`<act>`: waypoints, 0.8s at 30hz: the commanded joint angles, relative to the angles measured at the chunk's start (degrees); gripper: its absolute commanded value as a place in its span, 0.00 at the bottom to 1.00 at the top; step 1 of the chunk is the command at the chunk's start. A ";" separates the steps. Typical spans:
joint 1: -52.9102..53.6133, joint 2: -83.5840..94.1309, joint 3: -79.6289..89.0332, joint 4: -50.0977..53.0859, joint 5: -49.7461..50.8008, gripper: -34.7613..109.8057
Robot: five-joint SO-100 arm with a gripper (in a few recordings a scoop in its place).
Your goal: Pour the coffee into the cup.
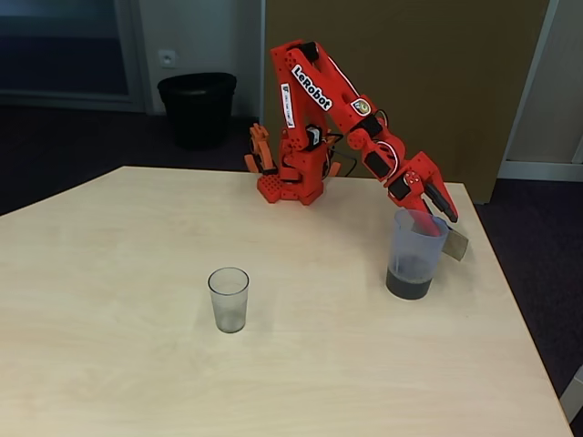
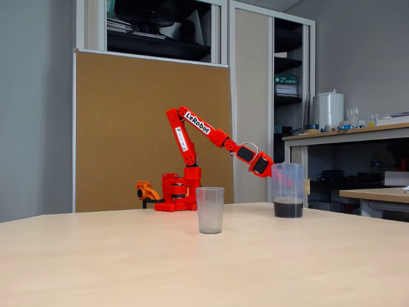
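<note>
An office room with a brown pinboard (image 2: 150,128) behind and a black bin (image 1: 197,107) on the dark floor at the upper left of a fixed view; the work happens on a pale wooden table (image 1: 109,300).

The cup (image 1: 228,299) stands upright and empty at lower centre of that view, well apart from everything else. The jug (image 1: 415,255) stands upright at right of centre, the coffee (image 1: 409,281) lying as a dark layer in its bottom. So the cup lies to the left of the jug and a little lower in the frame; in the low side-on fixed view the cup (image 2: 209,210) is left of the jug (image 2: 288,190), with open table between them. Any pour has to carry the jug leftward across that gap, then tip it toward the cup's mouth.

The red arm (image 1: 314,100) rises from its base at upper centre, folds at the elbow and slopes down to the right, its wrist pitched downward. The gripper (image 1: 435,218) is at the jug's rim on the far right side, by the cardboard tab (image 1: 456,244). Its fingers are part open about the jug's handle area, but I cannot tell for certain whether they are gripping it. The jug rests on the table, not yet lifted.
</note>
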 commanded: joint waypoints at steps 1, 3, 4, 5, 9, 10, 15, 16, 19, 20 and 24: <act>0.35 -0.18 -2.29 -2.20 -0.09 0.39; 0.53 -0.79 -2.46 -2.90 -0.35 0.39; 0.70 -1.14 -2.46 -3.34 -0.53 0.39; 0.88 -1.67 -2.55 -3.87 -0.70 0.39; 1.49 -3.78 -3.87 -4.39 -1.67 0.39; 1.67 -4.31 -4.13 -4.48 -1.67 0.39; 2.64 -6.06 -5.80 -4.04 -1.93 0.37; 2.81 -6.33 -5.98 -3.78 -1.67 0.36; 3.16 -6.68 -6.33 -3.78 -1.14 0.32; 3.25 -6.77 -6.42 -3.87 -0.79 0.30; 3.87 -6.94 -6.59 -4.13 -0.79 0.24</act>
